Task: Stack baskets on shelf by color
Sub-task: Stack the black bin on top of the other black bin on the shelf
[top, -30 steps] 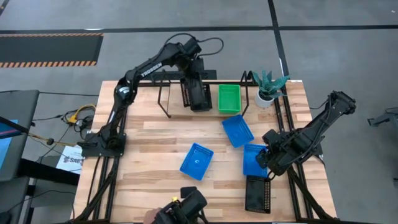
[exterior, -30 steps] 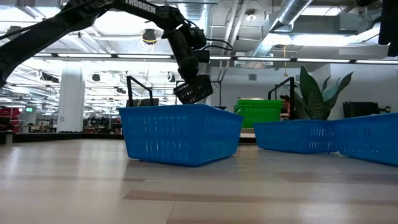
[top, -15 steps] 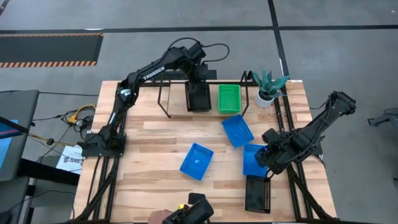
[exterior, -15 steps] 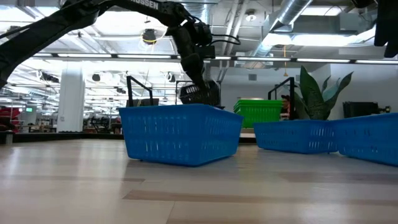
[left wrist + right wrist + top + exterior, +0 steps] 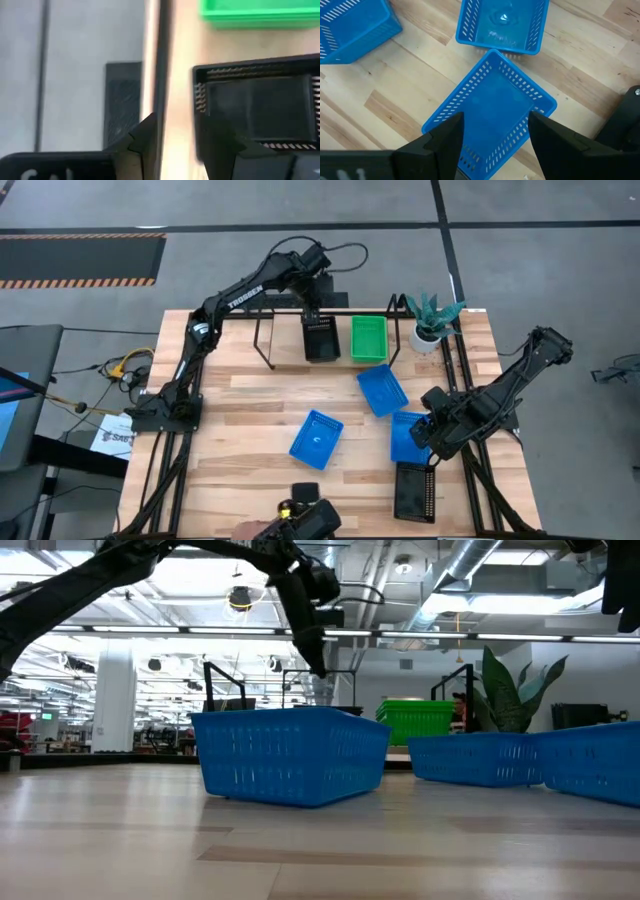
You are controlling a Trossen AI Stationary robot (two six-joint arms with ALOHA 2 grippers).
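One black basket (image 5: 321,343) sits on the shelf (image 5: 262,340), and it lies just beneath my left gripper (image 5: 314,320). In my left wrist view, the near rim of this black basket (image 5: 255,107) runs just beside one of my two left fingers (image 5: 142,145). Its open hollow spreads out beyond that fingertip. My left gripper (image 5: 177,125) has its fingers parted, with bare wood showing in the gap. They clasp nothing, and I cannot tell whether one finger brushes the rim. A thin shelf wire (image 5: 161,60) runs straight out from between my fingertips. Past the black basket, farther from my fingers, the green basket (image 5: 260,10) rests on the same board. From above, the green basket (image 5: 368,338) is the black one's neighbour on the shelf.

My right gripper (image 5: 495,120) hangs over a blue basket (image 5: 492,107) with its fingers spread wide, one over a long side and one over a short side, holding nothing. The basket's far corner points out from between them. Two more blue baskets lie beyond my right fingertips, one straight ahead (image 5: 502,22) and one off to the side (image 5: 350,25). From above, another black basket (image 5: 415,492) lies on the table (image 5: 240,410) just beside my right gripper (image 5: 432,435). A potted plant (image 5: 432,315) stands at the shelf's end.
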